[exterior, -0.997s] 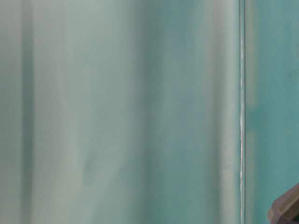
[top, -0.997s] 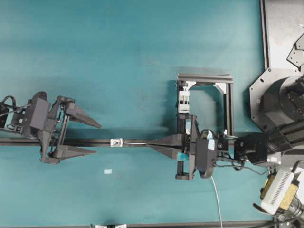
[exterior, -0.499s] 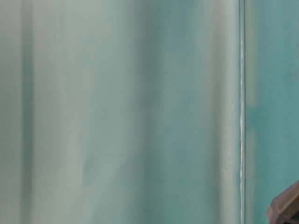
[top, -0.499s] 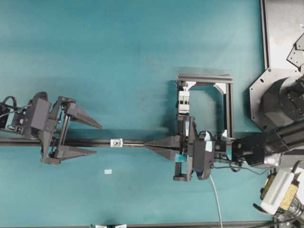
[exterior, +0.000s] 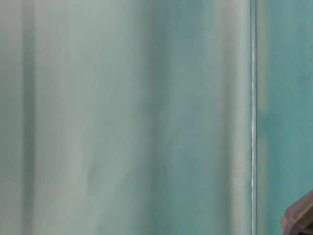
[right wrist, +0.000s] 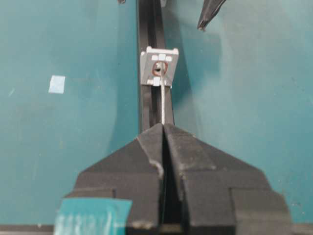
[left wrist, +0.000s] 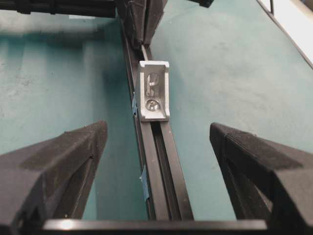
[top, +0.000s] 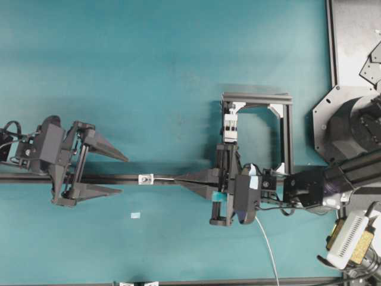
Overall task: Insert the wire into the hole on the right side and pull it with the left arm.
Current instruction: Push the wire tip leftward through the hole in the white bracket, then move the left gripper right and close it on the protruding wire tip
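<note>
The insertion step is in hand. The right claw (right wrist: 164,128) is pinched shut on the wire (right wrist: 162,100), whose stiff tip sticks out toward twelve o'clock in the right wrist view and reaches the hole (right wrist: 159,68) in the small silver block (right wrist: 159,67). The tip is through the opening; how far it has gone through I cannot tell.

From overhead, the block (top: 145,179) sits on the black rail (top: 113,179) that crosses the counter (top: 178,71), with the right claw (top: 180,179) at its three o'clock, near but apart, and the wire (top: 166,179) bridging the short gap between them. The slack wire (top: 266,238) trails off toward five o'clock behind the right arm.

The left claw (top: 124,174) waits at the block's nine o'clock, spread wide and holding nothing, its fingers (top: 104,146) straddling the rail. In the left wrist view the block (left wrist: 154,97) lies at twelve o'clock between those fingers (left wrist: 58,156), and the wire's end shows inside it, through the hole on this side (the dark tips of the right claw (left wrist: 143,24) loom just beyond it).

Next, I judge, the right claw must push on along the rail line, keeping the thin tip straight so it does not buckle, until enough of the end emerges for the left claw to close on and pull.

The table-level view is a blur of teal and tells nothing.
</note>
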Robot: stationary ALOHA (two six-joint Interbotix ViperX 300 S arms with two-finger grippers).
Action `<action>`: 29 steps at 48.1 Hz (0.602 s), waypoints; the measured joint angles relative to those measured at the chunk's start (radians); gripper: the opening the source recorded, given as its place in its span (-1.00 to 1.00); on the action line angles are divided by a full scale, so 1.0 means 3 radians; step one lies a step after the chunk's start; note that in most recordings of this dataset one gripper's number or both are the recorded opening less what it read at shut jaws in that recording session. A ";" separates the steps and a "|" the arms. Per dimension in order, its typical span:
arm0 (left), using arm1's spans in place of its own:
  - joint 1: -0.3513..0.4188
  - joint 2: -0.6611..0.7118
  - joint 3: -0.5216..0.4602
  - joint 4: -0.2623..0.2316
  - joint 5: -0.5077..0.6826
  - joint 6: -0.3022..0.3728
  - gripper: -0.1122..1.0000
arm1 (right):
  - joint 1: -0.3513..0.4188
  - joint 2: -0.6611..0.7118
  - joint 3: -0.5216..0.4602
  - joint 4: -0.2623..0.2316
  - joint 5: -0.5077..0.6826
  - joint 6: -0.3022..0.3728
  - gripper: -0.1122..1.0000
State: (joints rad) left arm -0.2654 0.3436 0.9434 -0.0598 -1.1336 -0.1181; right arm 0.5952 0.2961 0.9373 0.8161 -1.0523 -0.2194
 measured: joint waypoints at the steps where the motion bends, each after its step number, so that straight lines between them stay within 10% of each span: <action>1: 0.0000 0.0000 0.0000 0.0000 0.0000 0.0000 0.67 | -0.0010 0.0000 -0.0005 0.0000 0.0000 -0.0005 -0.72; 29: 0.0000 0.0000 -0.0051 0.0000 0.0051 0.0000 0.67 | -0.0112 0.0112 -0.0153 -0.0041 0.0000 -0.0020 -0.72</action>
State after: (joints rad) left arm -0.2654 0.3436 0.9281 -0.0598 -1.1183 -0.1181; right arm 0.5614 0.3298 0.8912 0.8038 -1.0523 -0.2255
